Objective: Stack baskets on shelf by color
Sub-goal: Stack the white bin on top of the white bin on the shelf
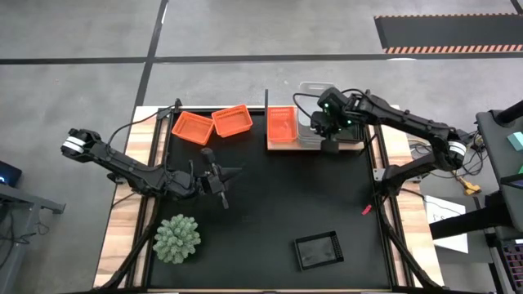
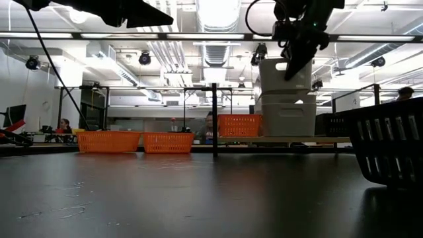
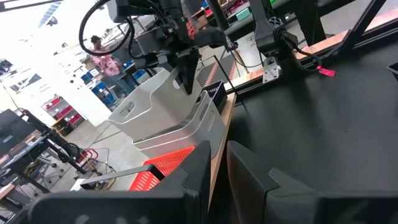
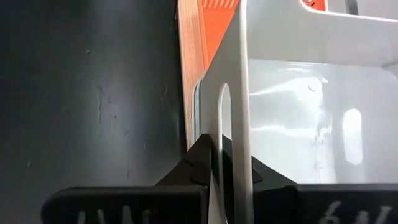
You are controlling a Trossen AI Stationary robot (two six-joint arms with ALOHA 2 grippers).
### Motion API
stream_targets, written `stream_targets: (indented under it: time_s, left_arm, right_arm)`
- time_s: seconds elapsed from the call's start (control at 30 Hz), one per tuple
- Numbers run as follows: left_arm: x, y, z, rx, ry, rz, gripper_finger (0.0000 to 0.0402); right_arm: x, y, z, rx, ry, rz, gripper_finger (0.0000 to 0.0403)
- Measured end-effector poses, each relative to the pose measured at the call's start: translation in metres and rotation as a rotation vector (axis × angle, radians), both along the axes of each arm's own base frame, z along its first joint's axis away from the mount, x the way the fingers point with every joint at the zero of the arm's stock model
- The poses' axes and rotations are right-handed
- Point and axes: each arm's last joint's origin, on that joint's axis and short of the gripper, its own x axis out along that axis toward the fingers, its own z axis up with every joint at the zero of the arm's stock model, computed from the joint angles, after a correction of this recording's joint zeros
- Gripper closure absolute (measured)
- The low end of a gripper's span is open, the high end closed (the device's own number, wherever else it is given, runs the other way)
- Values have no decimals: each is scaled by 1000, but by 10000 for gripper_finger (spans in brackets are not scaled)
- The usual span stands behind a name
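Observation:
Two white baskets are stacked on the wooden shelf point(image 1: 356, 146) at the far right. The upper one point(image 2: 285, 74) sits tilted in the lower one point(image 2: 289, 114). My right gripper point(image 1: 326, 132) is shut on the upper basket's wall. An orange basket point(image 1: 282, 127) rests on the shelf beside them, and a black basket point(image 3: 214, 92) shows behind them in the left wrist view. Two orange baskets point(image 1: 192, 127) point(image 1: 231, 121) sit on the black mat at the far left. Another black basket point(image 1: 317, 251) sits near the front. My left gripper point(image 1: 231, 174) waits shut and empty above the mat's left middle. My right gripper holds the upper white basket by its short end wall point(image 4: 235, 99), at the handle slot, one finger inside the basket and one outside. The fingers point(image 3: 186, 74) come from above, pointing down. The basket is tilted, its lower part nested in the lower white basket point(image 3: 177, 134).
A green spiky plant point(image 1: 177, 238) stands at the near left of the mat. A small red object point(image 1: 367, 210) lies near the mat's right edge. The shelf's thin black posts point(image 2: 214, 119) stand beside the baskets. People show in the room beyond.

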Motion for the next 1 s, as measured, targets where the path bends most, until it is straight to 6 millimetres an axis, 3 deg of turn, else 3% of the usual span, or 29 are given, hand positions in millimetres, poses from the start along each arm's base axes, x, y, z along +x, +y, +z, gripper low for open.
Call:
stream_targets:
  time_s: [0.77, 1.0]
  left_arm:
    - [0, 0, 0, 0, 1, 0, 364]
    - [0, 0, 0, 0, 1, 0, 364]
  right_arm:
    - [0, 0, -34, -14, 38, 39, 394]
    - [0, -1, -34, -25, 46, 29, 356]
